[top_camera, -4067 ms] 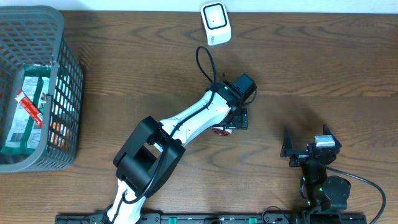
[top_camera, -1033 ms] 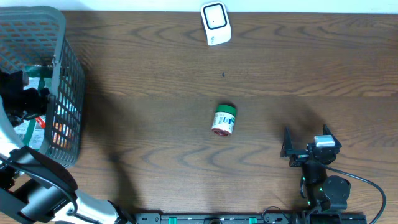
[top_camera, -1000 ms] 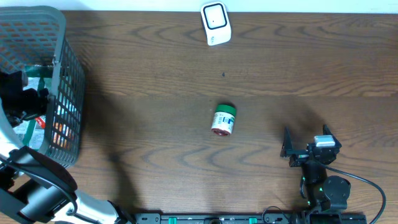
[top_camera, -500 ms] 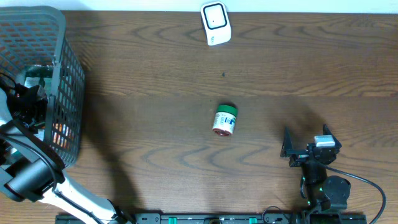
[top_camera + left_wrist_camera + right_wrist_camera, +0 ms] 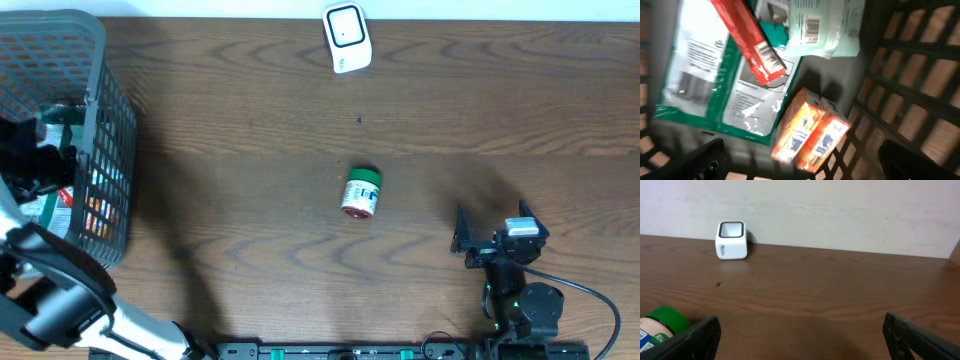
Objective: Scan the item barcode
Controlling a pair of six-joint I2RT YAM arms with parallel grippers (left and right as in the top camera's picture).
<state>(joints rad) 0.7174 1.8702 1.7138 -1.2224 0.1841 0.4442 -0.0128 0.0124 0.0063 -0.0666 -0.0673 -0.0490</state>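
Two grippers: you see both with their jaws spread wide and nothing clamped between them.
Left gripper (image 5: pixel 38 160): it is over the basket (image 5: pixel 105 130), which stands at the left edge of the tabletop (image 5: pixel 250 120). In the left wrist view its dark fingers (image 5: pixel 705 160) sit at the two lower corners, parted above the packets.
Right gripper (image 5: pixel 492 232): it is near the tabletop's near-right corner and faces the far edge. Its fingers (image 5: pixel 690 337) are apart over bare wood.
Jar (image 5: pixel 360 192): the item lies on its side near the middle of the tabletop, with the green lid toward the far edge and a white printed label on its body. It is well apart from both grippers. In the right wrist view you find it at the lower left corner, just beside one finger.
Scanner (image 5: pixel 346 37): a white block with a dark-framed window at the far edge of the tabletop, well apart from the jar.
Basket contents: a green and white pouch (image 5: pixel 725 95) lies flat on the basket floor. A red stick pack (image 5: pixel 747 42) lies across it with a barcode showing. A pale green pouch (image 5: pixel 822 25) also shows a barcode. An orange box (image 5: pixel 810 132) rests close to the grid wall.
Legibility: the left wrist view is blurred, so you cannot read the print on the packets.
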